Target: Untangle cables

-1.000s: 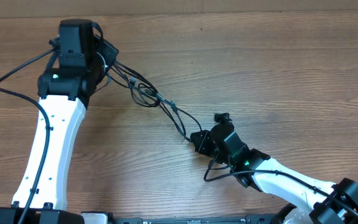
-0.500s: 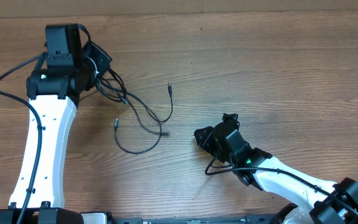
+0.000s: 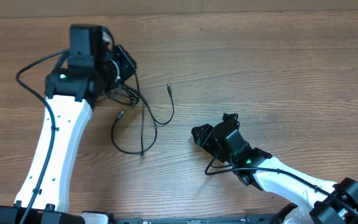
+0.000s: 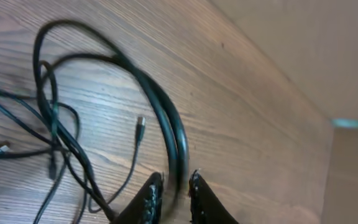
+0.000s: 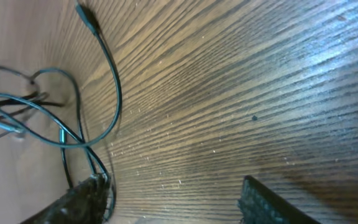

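Thin black cables (image 3: 132,96) in a loose tangle on brown wooden tabletop (image 3: 260,68), bunched at black left gripper (image 4: 175,180), fingers nearly together with a strand between (pinched or merely passing, cannot tell). Black right gripper (image 5: 173,199) well apart from the tangle, jaws spread wide, holding nothing.

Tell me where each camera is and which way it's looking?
Overhead: above the table, looking straight down on the cables; shows both white arms, the left pincer and right pincer.
Left wrist: on the left arm, looking along the wood past its own fingertips, opening around the cables.
Right wrist: on the right arm, low over the wood; its open fingertips show at the bottom.
Shared: all three see the cables.
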You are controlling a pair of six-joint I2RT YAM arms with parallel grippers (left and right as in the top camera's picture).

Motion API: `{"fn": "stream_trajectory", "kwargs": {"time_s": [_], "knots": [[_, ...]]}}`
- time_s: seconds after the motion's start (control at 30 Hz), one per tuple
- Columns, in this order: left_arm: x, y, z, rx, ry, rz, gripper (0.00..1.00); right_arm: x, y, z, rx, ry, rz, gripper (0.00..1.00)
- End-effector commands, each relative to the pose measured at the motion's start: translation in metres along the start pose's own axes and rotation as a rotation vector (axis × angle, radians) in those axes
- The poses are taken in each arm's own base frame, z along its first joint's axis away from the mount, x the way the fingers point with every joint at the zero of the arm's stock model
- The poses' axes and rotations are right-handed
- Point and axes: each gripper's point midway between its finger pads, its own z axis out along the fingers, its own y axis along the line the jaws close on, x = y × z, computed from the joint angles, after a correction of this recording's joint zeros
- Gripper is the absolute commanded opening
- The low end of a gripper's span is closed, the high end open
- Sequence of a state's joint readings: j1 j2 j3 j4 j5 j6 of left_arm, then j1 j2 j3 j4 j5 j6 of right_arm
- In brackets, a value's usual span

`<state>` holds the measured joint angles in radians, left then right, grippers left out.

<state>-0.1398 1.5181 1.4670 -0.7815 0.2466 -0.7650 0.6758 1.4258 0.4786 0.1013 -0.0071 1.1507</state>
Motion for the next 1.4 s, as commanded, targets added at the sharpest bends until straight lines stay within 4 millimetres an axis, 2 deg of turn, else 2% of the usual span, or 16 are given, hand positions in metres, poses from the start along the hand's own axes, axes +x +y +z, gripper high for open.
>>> {"fn": "stream_trajectory", "kwargs": {"time_s": [0.0, 0.3, 0.33, 0.37, 0.5, 0.7, 0.93, 1.03, 1.17, 1.37], "knots": [[-0.002, -0.007, -0.003, -0.027, -0.043, 0.059, 0.19, -0.004, 0.003, -0.002, -0.010, -0.019, 0.003, 0.69], [0.003, -0.006, -0.002, -0.044, -0.036, 0.066, 0.18, -0.004, 0.002, -0.002, -0.007, -0.018, 0.003, 0.89], [0.003, -0.006, -0.002, -0.046, -0.033, 0.065, 0.19, -0.004, 0.002, -0.002, -0.008, -0.016, 0.003, 0.97], [0.005, -0.004, -0.002, -0.052, -0.029, 0.064, 0.20, -0.003, 0.003, -0.002, -0.010, -0.010, 0.003, 1.00], [0.005, 0.005, -0.003, -0.099, -0.035, 0.060, 0.24, -0.003, 0.003, -0.002, -0.010, -0.011, 0.003, 1.00], [0.000, 0.019, -0.005, -0.174, -0.068, 0.058, 0.40, -0.002, 0.003, -0.002, -0.012, -0.008, 0.008, 1.00], [0.003, 0.022, -0.005, -0.185, -0.056, 0.056, 0.56, -0.004, 0.008, -0.002, -0.032, -0.016, 0.006, 1.00], [0.004, 0.023, -0.005, -0.187, -0.053, 0.055, 0.71, -0.004, 0.008, -0.002, -0.033, -0.016, 0.006, 1.00], [0.006, 0.025, -0.006, -0.196, -0.044, 0.053, 0.77, -0.004, 0.008, -0.002, -0.033, -0.016, 0.006, 1.00], [0.006, 0.025, -0.006, -0.196, -0.045, 0.053, 0.78, -0.005, 0.011, -0.002, -0.042, -0.019, 0.006, 1.00]]}}
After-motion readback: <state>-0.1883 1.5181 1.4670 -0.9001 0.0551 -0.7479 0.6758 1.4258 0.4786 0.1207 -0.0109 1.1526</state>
